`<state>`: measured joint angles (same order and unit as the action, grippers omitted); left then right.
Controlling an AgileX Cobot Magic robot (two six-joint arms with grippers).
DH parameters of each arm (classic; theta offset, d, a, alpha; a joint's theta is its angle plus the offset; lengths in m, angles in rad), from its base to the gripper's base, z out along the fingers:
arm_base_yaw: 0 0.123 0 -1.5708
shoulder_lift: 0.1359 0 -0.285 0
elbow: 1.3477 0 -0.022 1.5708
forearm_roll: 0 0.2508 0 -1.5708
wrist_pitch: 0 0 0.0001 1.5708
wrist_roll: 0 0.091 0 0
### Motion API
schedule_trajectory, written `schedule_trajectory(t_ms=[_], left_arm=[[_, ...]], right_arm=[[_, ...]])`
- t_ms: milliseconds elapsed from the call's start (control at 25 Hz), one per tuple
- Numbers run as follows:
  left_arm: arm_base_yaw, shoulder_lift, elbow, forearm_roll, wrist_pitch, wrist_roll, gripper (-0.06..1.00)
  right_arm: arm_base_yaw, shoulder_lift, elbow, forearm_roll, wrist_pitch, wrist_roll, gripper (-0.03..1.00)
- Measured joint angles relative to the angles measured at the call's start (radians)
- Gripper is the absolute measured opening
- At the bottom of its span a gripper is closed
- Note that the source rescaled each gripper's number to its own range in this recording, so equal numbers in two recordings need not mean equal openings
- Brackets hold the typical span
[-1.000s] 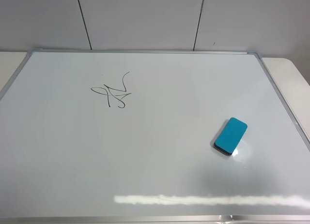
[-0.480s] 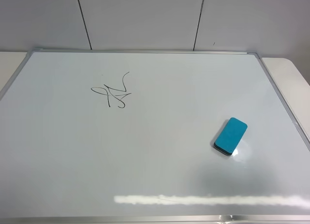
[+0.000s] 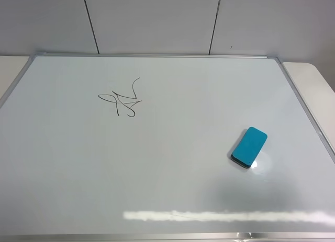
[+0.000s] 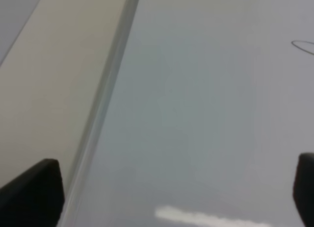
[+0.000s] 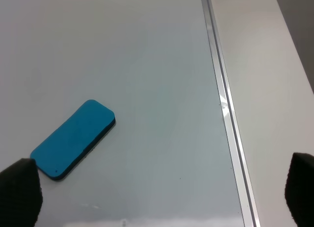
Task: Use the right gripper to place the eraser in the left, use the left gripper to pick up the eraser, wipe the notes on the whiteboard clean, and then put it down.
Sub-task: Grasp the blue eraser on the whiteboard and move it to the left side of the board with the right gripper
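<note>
Nothing's moved yet: blue eraser (image 3: 249, 147) lies well right of the notes (image 3: 124, 100); left gripper (image 4: 167, 192) and right gripper (image 5: 161, 192) both spread empty, so right's pickup looks next.

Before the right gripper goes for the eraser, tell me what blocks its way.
Nothing visible does. The right gripper hangs open over the whiteboard, and only bare board lies between it and the eraser. The board from there leftward to the notes is bare too.

The whiteboard (image 3: 172, 163) is lying flat on the table (image 3: 313, 80). The eraser (image 3: 249, 147) is resting on its right half, toward the front. The notes (image 3: 124, 100) are sitting on its left half, farther back, well apart from the eraser.
</note>
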<state>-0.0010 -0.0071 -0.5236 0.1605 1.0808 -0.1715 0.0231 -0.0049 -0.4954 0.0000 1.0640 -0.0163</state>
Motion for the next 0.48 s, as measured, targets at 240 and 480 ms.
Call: schedule_trajectory(t_ms=[240, 480], left_arm=[[0.0, 0.0, 0.0, 0.0, 0.0, 0.0, 1.0], [0.0, 0.0, 0.0, 0.0, 0.0, 0.0, 1.0]], right_arm=[[0.0, 0.0, 0.0, 0.0, 0.0, 0.0, 1.0], [0.0, 0.0, 0.0, 0.0, 0.0, -0.002, 1.0]])
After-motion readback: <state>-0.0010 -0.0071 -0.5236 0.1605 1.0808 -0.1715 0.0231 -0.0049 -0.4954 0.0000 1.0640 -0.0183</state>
